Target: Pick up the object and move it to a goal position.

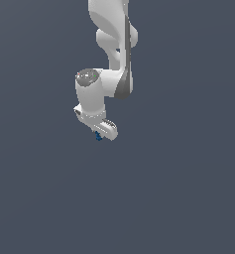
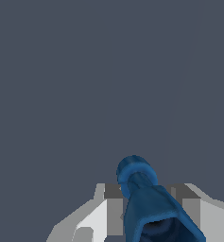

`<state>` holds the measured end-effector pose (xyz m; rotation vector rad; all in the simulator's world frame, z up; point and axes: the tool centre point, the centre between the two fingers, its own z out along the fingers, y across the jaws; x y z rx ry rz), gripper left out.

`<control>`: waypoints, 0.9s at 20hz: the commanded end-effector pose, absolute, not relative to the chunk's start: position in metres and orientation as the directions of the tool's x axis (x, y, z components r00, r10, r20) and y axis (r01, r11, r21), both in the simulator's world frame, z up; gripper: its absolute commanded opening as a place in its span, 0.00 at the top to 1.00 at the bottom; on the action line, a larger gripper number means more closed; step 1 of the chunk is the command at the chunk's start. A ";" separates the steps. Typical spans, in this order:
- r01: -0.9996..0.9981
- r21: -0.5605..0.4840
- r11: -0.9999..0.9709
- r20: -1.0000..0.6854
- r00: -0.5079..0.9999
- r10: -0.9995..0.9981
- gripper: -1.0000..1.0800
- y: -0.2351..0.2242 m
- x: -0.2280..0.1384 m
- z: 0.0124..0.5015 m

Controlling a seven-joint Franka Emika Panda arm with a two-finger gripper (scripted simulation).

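Note:
The object (image 1: 98, 136) is a tiny dark-blue lumpy item with lighter blue highlights, seen just under the white gripper (image 1: 101, 134) in the exterior view. In the wrist view the object (image 2: 146, 203) is large and close, sitting between the two grey-white fingers (image 2: 111, 208), which are closed against its sides. The gripper holds it up in the air, with the arm reaching down from the top of the exterior view. The fingertips themselves are mostly hidden by the object.
A plain dark grey-blue background fills both views. The white arm (image 1: 111, 44) comes down from the top centre of the exterior view. No goal marker shows.

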<state>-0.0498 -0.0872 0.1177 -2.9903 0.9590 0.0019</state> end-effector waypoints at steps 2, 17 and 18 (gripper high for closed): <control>-0.581 -0.002 -0.814 -0.001 0.814 -0.581 1.00 -0.087 -0.074 0.131; -0.582 -0.001 -0.814 -0.001 0.814 -0.582 1.00 -0.086 -0.136 0.169; -0.582 0.000 -0.813 0.000 0.813 -0.582 1.00 -0.086 -0.137 0.170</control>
